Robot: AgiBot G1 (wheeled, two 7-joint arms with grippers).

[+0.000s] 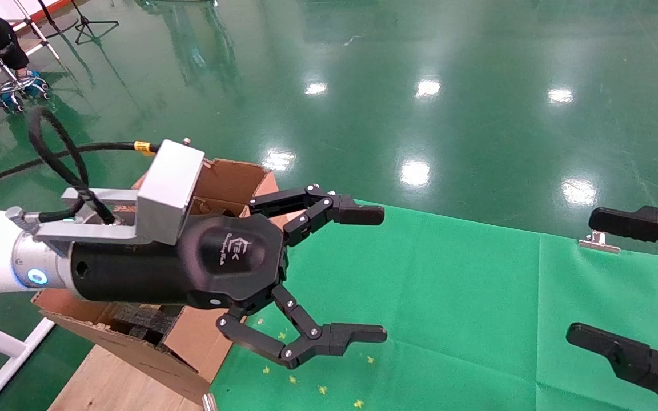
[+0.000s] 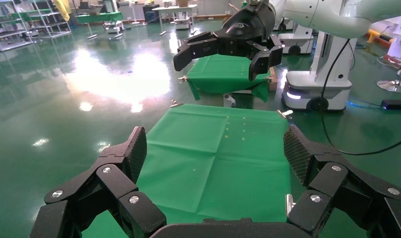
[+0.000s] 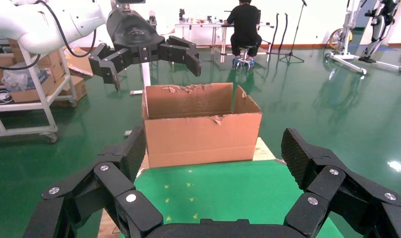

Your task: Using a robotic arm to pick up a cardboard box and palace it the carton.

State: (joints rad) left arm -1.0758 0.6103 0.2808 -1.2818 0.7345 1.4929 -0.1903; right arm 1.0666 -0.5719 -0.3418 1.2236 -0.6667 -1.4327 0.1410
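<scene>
Several cardboard boxes in view. Left gripper (image 1: 372,274) hangs spread and empty at the carton's (image 1: 232,180) 3 o'clock, over the green cloth (image 1: 449,297). Right gripper (image 1: 597,279) parked at 3 o'clock, also spread.

The room is bright. Lamps overhead make white shiny spots on the green floor (image 1: 477,114), mostly near the top middle of the head view. Shadows are soft. Everything looks sharp.
</scene>
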